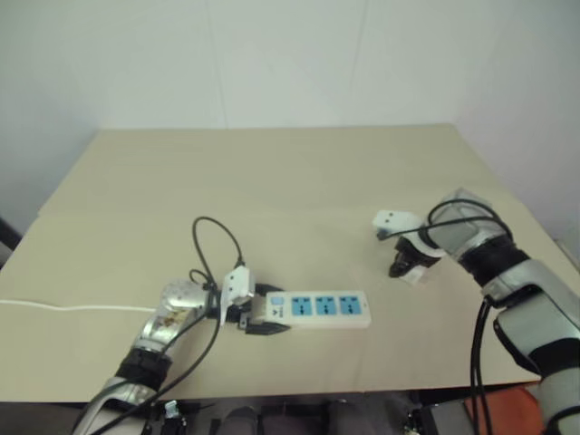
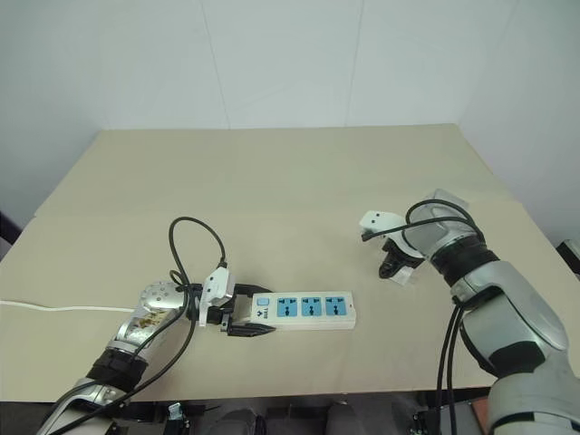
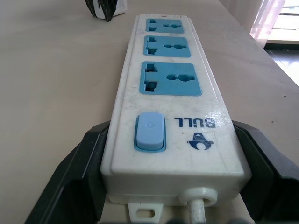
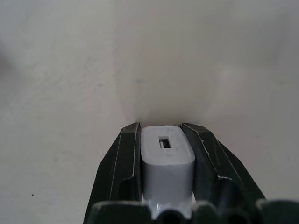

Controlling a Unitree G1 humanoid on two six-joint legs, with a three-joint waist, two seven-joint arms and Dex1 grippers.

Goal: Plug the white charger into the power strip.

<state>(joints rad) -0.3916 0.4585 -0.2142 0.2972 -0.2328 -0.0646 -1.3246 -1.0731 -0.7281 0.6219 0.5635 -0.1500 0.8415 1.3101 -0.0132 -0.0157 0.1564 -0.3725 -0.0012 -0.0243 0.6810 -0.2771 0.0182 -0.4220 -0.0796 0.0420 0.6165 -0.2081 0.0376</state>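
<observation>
The right pincer [image 4: 161,163] is clamped on the white charger [image 4: 167,161], down at the table [image 1: 272,172] near its right edge. The left pincer [image 2: 246,319], spread wide, grips the switch end of the power strip [image 2: 304,310] near the front edge.

Head stereo pair looks forward and down over the table [image 1: 299,172] from above — both eyes share it. Left wrist view sits close along the power strip [image 3: 173,116]; right wrist view close over the white charger [image 4: 167,163].
</observation>
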